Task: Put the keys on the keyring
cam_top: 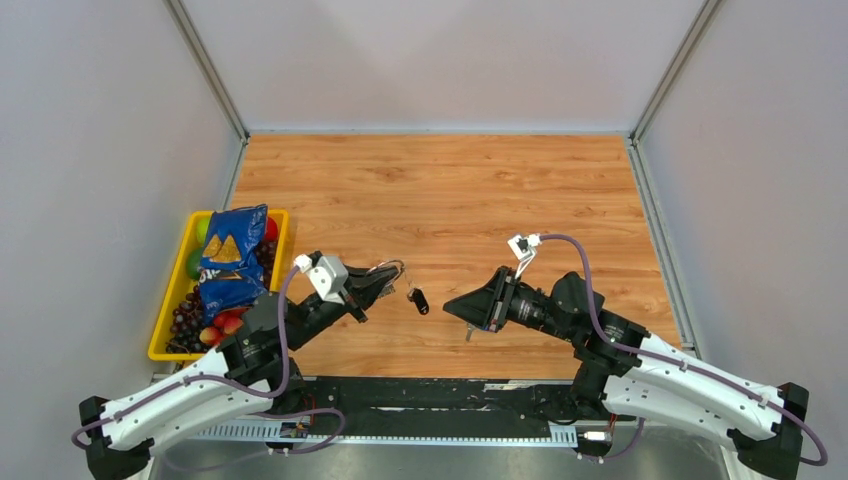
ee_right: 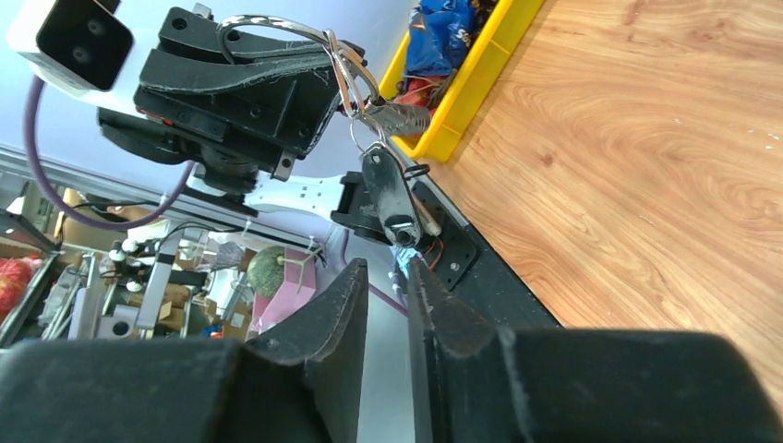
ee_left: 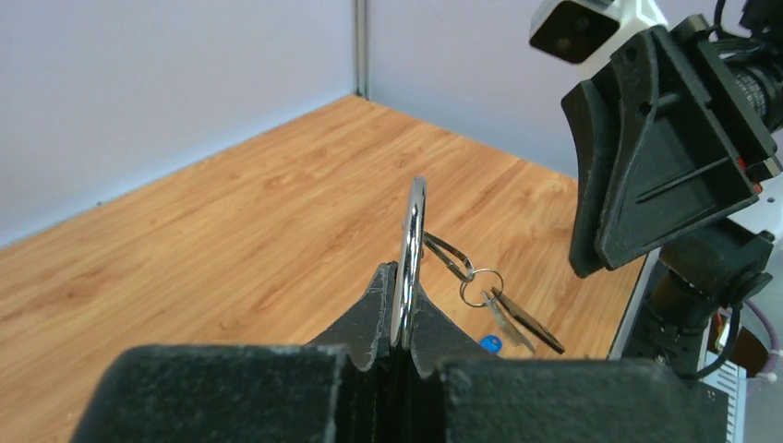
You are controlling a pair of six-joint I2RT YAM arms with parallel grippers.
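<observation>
Keyring (ee_left: 413, 242) between left gripper (ee_left: 401, 300) tips, seemingly

The keyring (ee_left: 407, 268) was glossy polished metal wire. The keys (ee_left: 517, 321) were duller metal. The table (cam_top: 450, 190) was smooth wood grain. The bin (cam_top: 166, 305) at frame left was glossy plastic. The left gripper (ee_left: 399, 295) and right gripper (ee_right: 386, 277) were matt black plastic.

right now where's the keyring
The keyring sits left of centre in the top view, clamped in the left end effector, keys dangling toward the right end effector.
</observation>
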